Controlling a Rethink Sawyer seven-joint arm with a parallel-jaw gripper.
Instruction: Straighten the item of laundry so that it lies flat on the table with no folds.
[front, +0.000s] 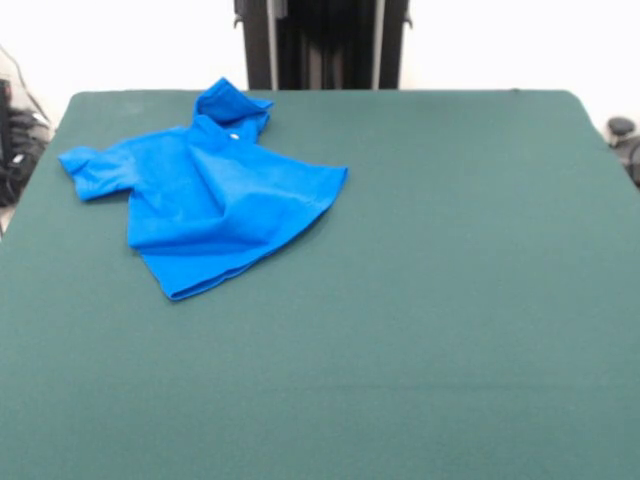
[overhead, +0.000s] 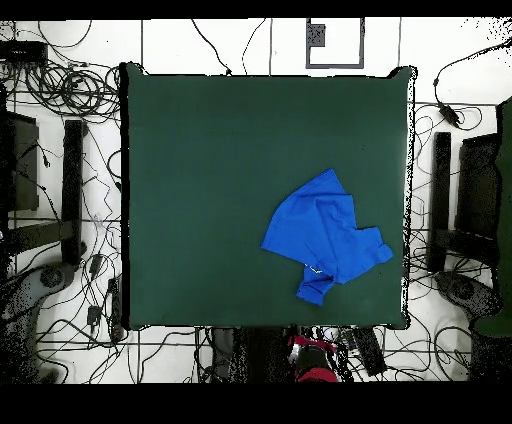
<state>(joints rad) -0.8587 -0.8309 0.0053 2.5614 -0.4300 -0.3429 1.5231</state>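
Note:
The item of laundry (front: 215, 195), a bright blue T-shirt, lies crumpled on the far left part of the green table (front: 450, 300). One sleeve (front: 90, 165) sticks out to the left. The other part near the collar (front: 232, 105) is bunched up toward the far edge. Creases run across the body, and the hem corner is folded over. In the overhead view the T-shirt (overhead: 322, 235) sits at the lower right of the table (overhead: 200, 180), close to the right edge. Only the overhead view shows the gripper.
The robot's red gripper (overhead: 315, 362) shows just below the table's bottom edge in the overhead view. Tangled cables (overhead: 60, 90) and black stands (overhead: 72, 190) surround the table on the floor. Dark gear (front: 15, 140) sits off the table's left edge.

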